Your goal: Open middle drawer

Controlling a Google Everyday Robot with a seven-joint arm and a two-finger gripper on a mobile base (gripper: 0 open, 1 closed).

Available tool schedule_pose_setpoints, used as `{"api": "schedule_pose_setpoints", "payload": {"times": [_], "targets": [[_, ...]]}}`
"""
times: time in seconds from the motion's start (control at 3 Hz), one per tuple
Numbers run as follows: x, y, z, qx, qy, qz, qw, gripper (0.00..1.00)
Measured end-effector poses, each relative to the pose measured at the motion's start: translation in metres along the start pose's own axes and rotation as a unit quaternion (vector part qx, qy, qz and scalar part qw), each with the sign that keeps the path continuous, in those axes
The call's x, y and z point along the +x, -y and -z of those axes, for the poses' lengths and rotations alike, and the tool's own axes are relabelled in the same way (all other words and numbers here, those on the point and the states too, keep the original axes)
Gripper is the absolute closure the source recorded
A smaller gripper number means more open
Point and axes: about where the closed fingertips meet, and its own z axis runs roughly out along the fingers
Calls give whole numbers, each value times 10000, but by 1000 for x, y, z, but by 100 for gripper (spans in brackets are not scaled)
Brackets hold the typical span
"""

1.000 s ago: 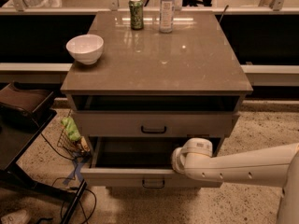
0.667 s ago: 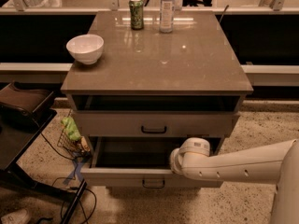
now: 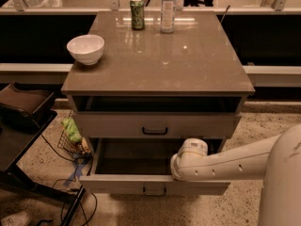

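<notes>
Middle drawer [image 3: 117, 184]: found low at the near side of the cabinet, standing open, its pale front with the black centre handle brought towards the camera.
Drawer interior: in deep shadow; any contents cannot be made out.
Gripper [image 3: 178, 166]: located at the right part of the open drawer, just behind its front panel, largely masked by the white wrist housing.
Jaw state: cannot be told.
Arm [image 3: 225, 166]: extended in from the right across the drawer's right corner; the robot body is cut off by the right and bottom edges.
Upper drawer [image 3: 197, 125]: seen shut directly above, with a dark recess between it and the top.
Cabinet top [image 3: 160, 65]: brown and glossy.
Bowl [image 3: 85, 48]: white, placed at the left edge of the top; its inside is seen only in part.
Can [image 3: 137, 13]: green, set at the far edge.
Bottle [image 3: 168, 8]: clear, just right of the can, its cap cropped by the frame.
Wire basket [image 3: 66, 142]: on the floor left of the cabinet; a green item [image 3: 70, 128] is held in it, the rest unclear.
Cables [image 3: 70, 192]: lying on the floor near left.
</notes>
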Motion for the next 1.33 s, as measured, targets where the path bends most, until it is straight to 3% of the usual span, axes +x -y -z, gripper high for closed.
{"api": "schedule_pose_setpoints", "payload": {"times": [1.0,1.33], "targets": [[18,-63,23,-750,-183,23,9970,100],[16,-78,27,-974,-112,17,9952,100]]}}
